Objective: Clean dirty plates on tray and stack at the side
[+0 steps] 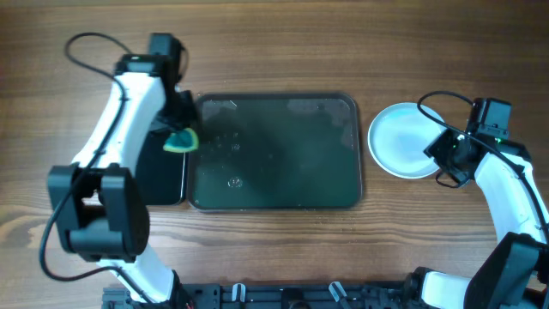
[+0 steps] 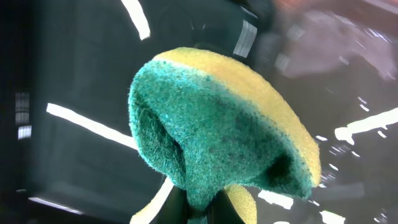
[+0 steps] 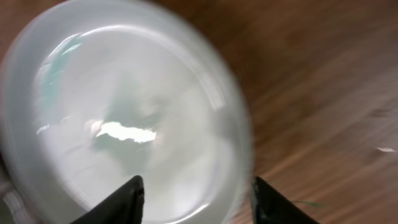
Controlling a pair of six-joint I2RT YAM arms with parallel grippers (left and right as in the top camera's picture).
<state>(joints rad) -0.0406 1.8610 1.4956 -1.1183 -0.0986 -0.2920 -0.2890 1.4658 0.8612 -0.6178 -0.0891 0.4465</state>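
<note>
The large dark tray [image 1: 274,193] lies in the middle of the table with no plates on it. A white plate [image 1: 403,140] sits on the bare wood to the tray's right; whether more plates lie under it I cannot tell. It also shows in the right wrist view [image 3: 124,118], blurred. My right gripper [image 1: 444,153] is open just over the plate's right edge, its fingers [image 3: 196,196] apart above the plate's rim. My left gripper [image 1: 182,129] is shut on a green-and-yellow sponge [image 1: 182,140] at the tray's left edge; the sponge [image 2: 217,124] fills the left wrist view.
A smaller, narrower black tray [image 1: 161,176] lies just left of the large tray, under my left arm. Bare wood-grain tabletop [image 1: 403,232] surrounds both trays. Cables run from both arms.
</note>
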